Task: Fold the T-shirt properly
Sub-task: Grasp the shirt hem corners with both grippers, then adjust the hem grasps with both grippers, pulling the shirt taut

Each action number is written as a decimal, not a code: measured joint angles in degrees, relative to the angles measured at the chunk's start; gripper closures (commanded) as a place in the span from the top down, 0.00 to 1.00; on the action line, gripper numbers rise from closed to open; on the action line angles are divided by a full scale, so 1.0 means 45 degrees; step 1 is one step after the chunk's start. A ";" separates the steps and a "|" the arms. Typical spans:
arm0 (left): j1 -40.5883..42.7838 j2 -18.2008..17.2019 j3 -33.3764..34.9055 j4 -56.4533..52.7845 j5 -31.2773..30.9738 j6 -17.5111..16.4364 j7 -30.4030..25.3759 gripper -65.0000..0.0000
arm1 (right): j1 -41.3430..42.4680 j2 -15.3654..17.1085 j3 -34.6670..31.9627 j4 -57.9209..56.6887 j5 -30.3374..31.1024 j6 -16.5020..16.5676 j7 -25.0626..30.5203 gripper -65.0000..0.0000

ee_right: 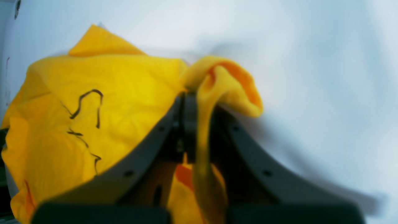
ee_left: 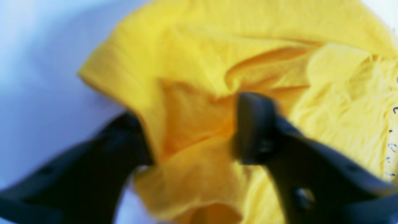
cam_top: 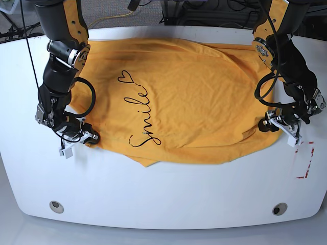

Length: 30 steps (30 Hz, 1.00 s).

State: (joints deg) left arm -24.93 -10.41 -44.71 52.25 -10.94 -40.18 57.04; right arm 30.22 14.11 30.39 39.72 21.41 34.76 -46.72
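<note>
Right hand (ee_right: 199, 105) pinches the T-shirt (cam_top: 204, 97); left hand (ee_left: 192, 130) straddles cloth, fingers apart.

The left gripper (ee_left: 192, 130) shows two dark, blurred plastic fingers (ee_left: 255, 127) rising from the lower corners of the view. The jaws stand apart, with a raised fold of the soft, wrinkled orange-yellow cloth T-shirt (ee_left: 236, 62) lying between them. The left-hand finger touches the cloth's edge; the right-hand finger rests against the fold. Beyond the fingertips the fabric spreads upward and to the right. Thin black markings (ee_left: 392, 137) sit at the far right edge. A white table surface (ee_left: 40, 62) lies left of the gripper.
</note>
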 measured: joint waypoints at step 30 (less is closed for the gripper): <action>-0.0860 -0.0160 0.1467 0.3424 0.0709 0.0063 0.1671 0.03 | -0.0160 0.0291 -0.0029 0.4687 -0.0024 0.0058 -0.1870 0.00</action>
State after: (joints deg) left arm -28.80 -11.14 -38.11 67.66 -7.75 -39.90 64.55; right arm 29.50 15.42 30.26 60.82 21.30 35.03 -55.13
